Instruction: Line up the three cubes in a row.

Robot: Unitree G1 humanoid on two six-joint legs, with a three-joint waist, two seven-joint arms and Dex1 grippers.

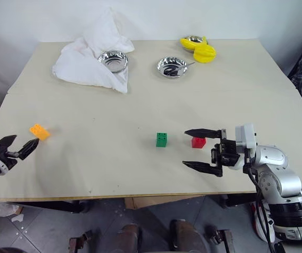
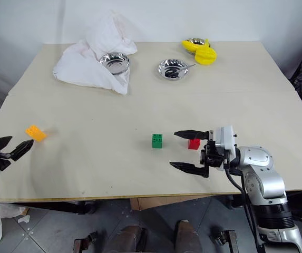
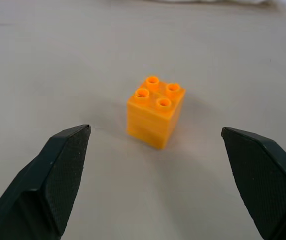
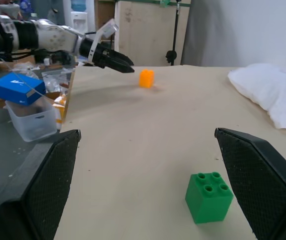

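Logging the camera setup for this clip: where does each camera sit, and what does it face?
Left eye, right eye: on the head, looking forward and down over the table; both arms show.
Left wrist: looks between the open left end effector fingers at the orange cube.
Right wrist: looks between the open right end effector fingers across the table at the green cube.
Shared: the right wrist view also shows the orange cube, as do the head views.
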